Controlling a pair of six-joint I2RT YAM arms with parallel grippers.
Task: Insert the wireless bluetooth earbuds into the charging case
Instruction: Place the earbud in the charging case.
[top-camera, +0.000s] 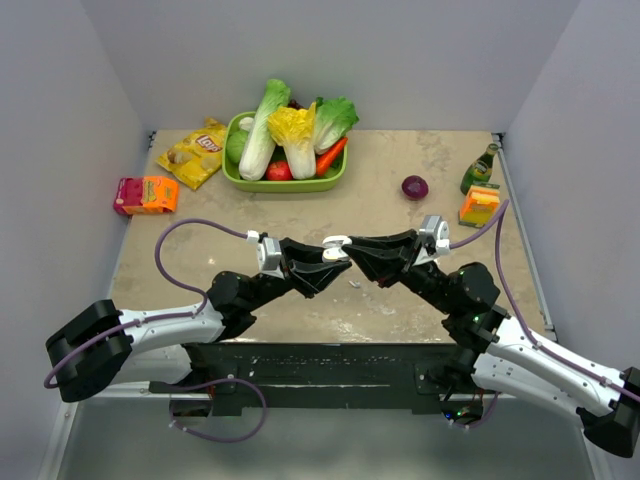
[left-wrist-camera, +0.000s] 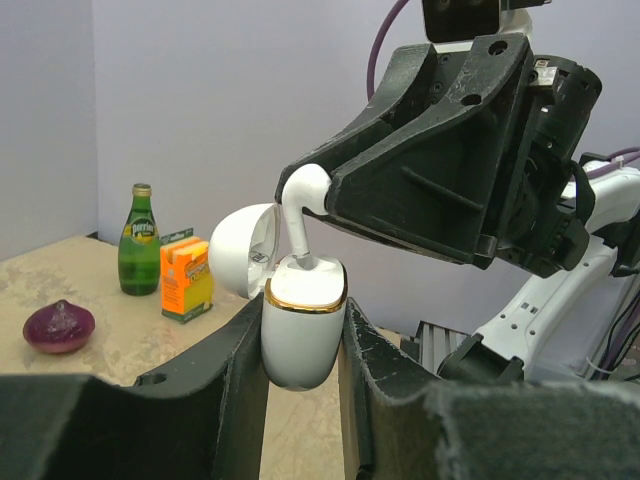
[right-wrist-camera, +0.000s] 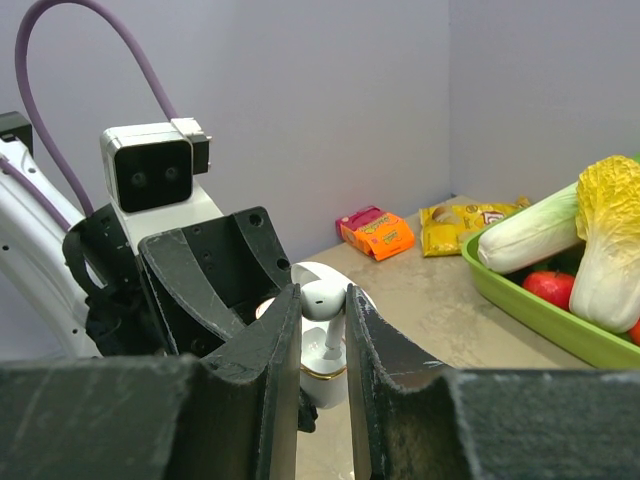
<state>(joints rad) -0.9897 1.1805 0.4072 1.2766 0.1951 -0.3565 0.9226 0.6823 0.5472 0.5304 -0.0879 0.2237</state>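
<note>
My left gripper (left-wrist-camera: 300, 345) is shut on the white charging case (left-wrist-camera: 303, 320), holding it upright above the table with its lid (left-wrist-camera: 238, 250) swung open. My right gripper (right-wrist-camera: 323, 312) is shut on a white earbud (right-wrist-camera: 324, 298), gripping its head. The earbud also shows in the left wrist view (left-wrist-camera: 300, 205), stem down with its tip in the case's opening. In the top view both grippers meet at the table's middle around the case (top-camera: 336, 243). A tiny white speck (top-camera: 352, 285) lies on the table below them; I cannot tell if it is the second earbud.
A green tray (top-camera: 285, 184) of vegetables stands at the back. A chips bag (top-camera: 195, 152) and an orange-red box (top-camera: 146, 194) lie at the left. A red onion (top-camera: 414, 187), a green bottle (top-camera: 480, 168) and a juice carton (top-camera: 479, 205) are at the right.
</note>
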